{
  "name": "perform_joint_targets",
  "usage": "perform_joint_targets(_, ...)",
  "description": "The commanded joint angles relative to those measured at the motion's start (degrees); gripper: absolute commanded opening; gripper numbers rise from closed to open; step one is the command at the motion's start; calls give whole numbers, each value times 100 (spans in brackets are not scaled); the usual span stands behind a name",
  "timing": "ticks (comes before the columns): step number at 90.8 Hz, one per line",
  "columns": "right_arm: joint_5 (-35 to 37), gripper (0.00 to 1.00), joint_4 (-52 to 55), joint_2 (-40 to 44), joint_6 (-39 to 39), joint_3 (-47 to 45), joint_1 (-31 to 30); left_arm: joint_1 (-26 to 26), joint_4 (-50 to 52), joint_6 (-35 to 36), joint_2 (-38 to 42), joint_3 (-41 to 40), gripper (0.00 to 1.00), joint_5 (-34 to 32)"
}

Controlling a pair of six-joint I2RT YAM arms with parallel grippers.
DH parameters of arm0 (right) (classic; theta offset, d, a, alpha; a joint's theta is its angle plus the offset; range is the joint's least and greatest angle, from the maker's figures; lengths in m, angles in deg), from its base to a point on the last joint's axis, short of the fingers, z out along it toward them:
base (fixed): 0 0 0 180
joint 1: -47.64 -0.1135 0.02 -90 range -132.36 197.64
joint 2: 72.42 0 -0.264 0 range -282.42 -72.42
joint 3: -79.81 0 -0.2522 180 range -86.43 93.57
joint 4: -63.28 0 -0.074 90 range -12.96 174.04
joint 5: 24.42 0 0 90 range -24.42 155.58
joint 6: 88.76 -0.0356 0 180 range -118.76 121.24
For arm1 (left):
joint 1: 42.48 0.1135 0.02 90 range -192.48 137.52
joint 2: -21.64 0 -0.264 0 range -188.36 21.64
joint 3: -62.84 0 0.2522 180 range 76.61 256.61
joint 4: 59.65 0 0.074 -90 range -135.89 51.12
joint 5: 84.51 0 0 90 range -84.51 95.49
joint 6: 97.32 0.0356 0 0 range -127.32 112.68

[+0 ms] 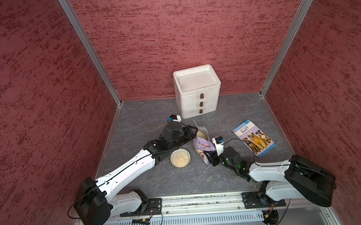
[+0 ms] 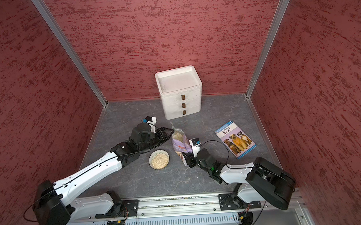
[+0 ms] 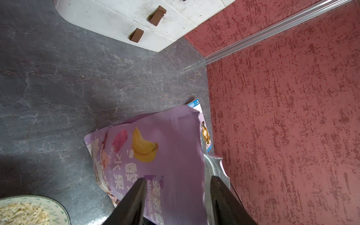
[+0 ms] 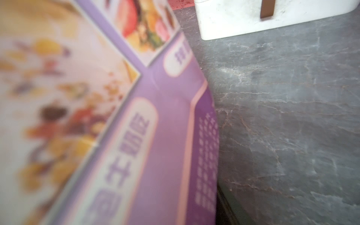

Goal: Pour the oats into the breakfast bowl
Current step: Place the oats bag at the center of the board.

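In both top views the breakfast bowl (image 1: 171, 159) sits on the grey table (image 1: 180, 182) between the two arms, and pale oats (image 1: 180, 159) fill it. Just to the right of the bowl the lilac pouch (image 1: 201, 143) stands with its mouth up and open, and more oats show inside it. The left gripper (image 1: 195, 131) reaches past the far side of the bowl to the pouch's top edge. The right gripper (image 1: 209, 157) is at the pouch's lower end, on the side away from the bowl; from up here I cannot tell whether it is clamped or let go. The white foam drawer box (image 1: 198, 94) stands well beyond the bowl by the back wall, and the dog book (image 1: 253, 137) lies flat well to the bowl's right, past the pouch.

In the left wrist view the dark fingers (image 3: 136, 198) stand plainly spread, released. The pouch's torn top edge lies between them, one finger over its printed face and one on its silver inner side. A piece of the bowl's rim, with oats in it, shows nearby.

The right wrist view is a bit over half filled by the pouch's blurred printed face. Only part of one finger shows, so this pincer's grip stays undecided.
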Motion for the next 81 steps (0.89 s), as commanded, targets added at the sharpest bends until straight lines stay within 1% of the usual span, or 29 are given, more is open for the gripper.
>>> perform_joint_targets(1,141,58,-167,133,3,48,-24,-43,-231,-34,-67,197,56,24)
perform_joint_targets(17,130,64,188,369,77,177,-29,-53,-318,-116,-165,185,56,109)
perform_joint_targets(29,147,68,688,747,173,340,-37,-69,-429,-198,-231,177,54,195)
perform_joint_targets(31,156,70,773,816,187,356,-41,-74,-448,-209,-240,181,52,210)
perform_joint_targets(32,174,80,817,851,187,365,-46,-72,-457,-212,-246,179,51,214)
perform_joint_targets(33,196,87,865,899,187,383,-48,-76,-466,-218,-249,182,50,225)
perform_joint_targets(34,220,91,920,941,182,391,-54,-77,-475,-226,-250,179,48,226)
perform_joint_targets(36,267,95,1016,1025,185,404,-58,-79,-486,-231,-258,184,46,235)
perform_joint_targets(38,294,96,1095,1110,201,414,-59,-83,-502,-239,-264,185,45,242)
perform_joint_targets(48,424,99,1611,1542,320,539,-92,-110,-527,-229,-310,209,38,273)
perform_joint_targets(60,610,98,2285,1984,455,843,-124,-127,-532,-254,-339,236,36,288)
perform_joint_targets(70,734,99,2771,2074,533,1190,-170,-145,-590,-306,-338,246,31,299)
perform_joint_targets(81,904,98,3239,1948,654,1626,-257,-149,-716,-374,-357,276,31,377)
